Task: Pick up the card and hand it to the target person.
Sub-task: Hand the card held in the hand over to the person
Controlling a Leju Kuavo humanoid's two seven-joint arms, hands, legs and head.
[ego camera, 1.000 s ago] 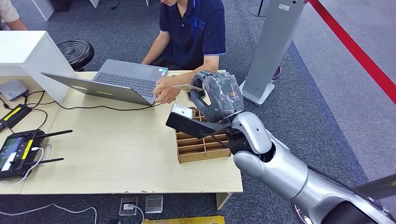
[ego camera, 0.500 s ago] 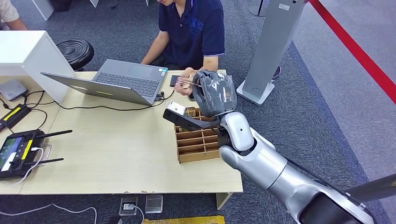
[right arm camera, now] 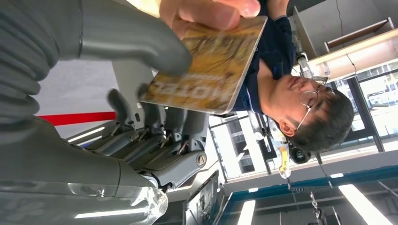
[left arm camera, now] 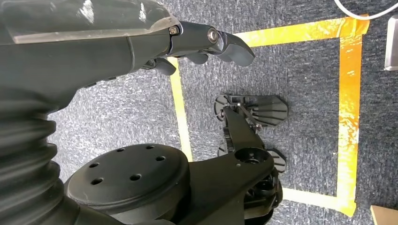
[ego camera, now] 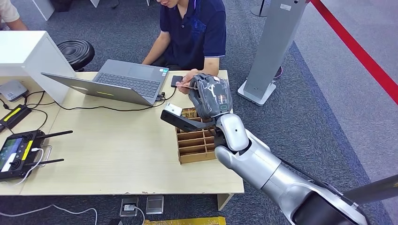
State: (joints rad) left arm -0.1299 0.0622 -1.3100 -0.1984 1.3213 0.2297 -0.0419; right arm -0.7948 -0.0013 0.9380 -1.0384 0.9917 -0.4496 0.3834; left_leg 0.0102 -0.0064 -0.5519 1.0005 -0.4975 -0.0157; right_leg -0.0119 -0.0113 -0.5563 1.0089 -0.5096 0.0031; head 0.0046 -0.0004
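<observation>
Right hand (ego camera: 210, 96) is up over the far side of the table (ego camera: 117, 154), w/ the silver arm reaching in from the bottom right. It holds the card (right arm camera: 206, 65), a yellow-brown one w/ some letters on it; thumb (right arm camera: 136, 40) presses on one face and the dark fingers (right arm camera: 141, 110) sit under the other. From the head view the card (ego camera: 187, 86) looks like a thin strip at the tip of the hand. Person's hand (ego camera: 190, 78) is on the card too, and in the right wrist view their fingertips (right arm camera: 211, 11) pinch its far edge, so both have it at once. Person (ego camera: 190, 28) in a dark blue shirt sits behind the table, next to an open laptop (ego camera: 117, 82). Under the robot's wrist sits a brown box w/ slots (ego camera: 195, 140). Left hand (left arm camera: 202, 44) hangs down over grey carpet w/ yellow tape lines (left arm camera: 347, 98); fingers are a bit curled, nothing in them, not sure if closed or apart.
</observation>
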